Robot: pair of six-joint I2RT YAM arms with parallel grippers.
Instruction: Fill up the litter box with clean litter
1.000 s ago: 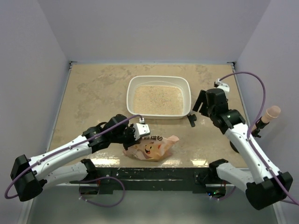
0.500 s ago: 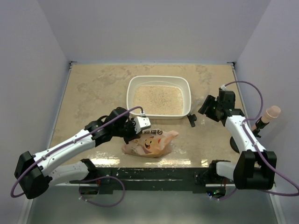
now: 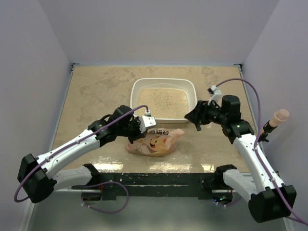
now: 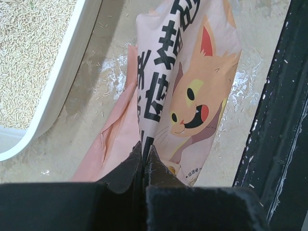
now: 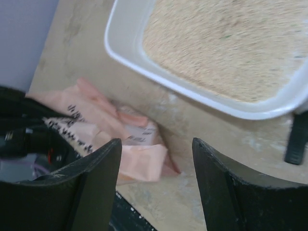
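One litter box [image 3: 163, 81] holding clean litter [image 3: 163, 102], orange-pink bag [image 3: 159, 144] just beside

**Three cameras on the litter box [image 3: 134, 98]**

My top view looks down from high above, off its near side. The left wrist camera hugs its near edge. The right wrist camera views that edge from the right, farther off. All three share the bag [image 3: 156, 143] beside it.

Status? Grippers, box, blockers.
Left gripper jaws shut on bag. Right gripper jaws open, empty, near box. Box holds litter. Small black piece beside box.
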